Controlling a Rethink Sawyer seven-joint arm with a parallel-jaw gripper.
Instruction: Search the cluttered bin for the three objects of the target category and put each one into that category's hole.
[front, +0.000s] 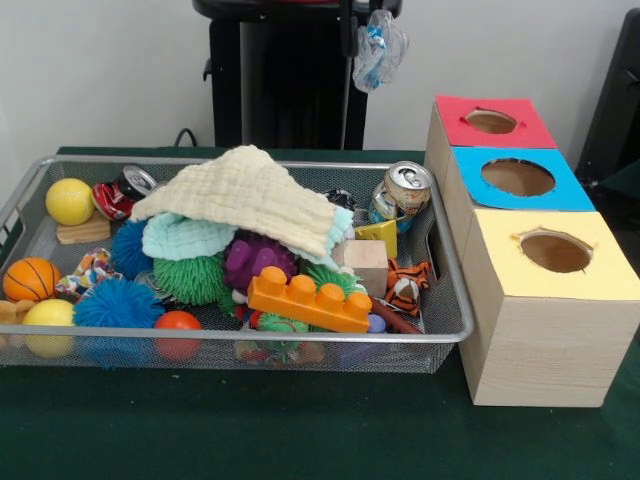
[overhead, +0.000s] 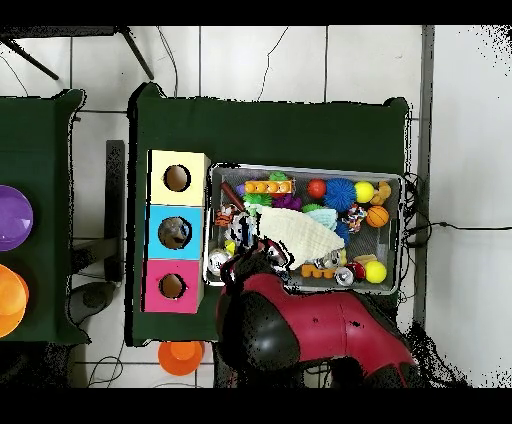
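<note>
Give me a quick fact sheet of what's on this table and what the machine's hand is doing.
hand: at the top edge of the front view, holding a crumpled clear plastic bottle in the air
plastic bottle position: left of the red hole in the front view, not yet over it
wire bin: packed with balls and toys, a drink can, a cream cloth on top
other holes: blue hole, yellow hole
more bottles in bin: none visible
</note>
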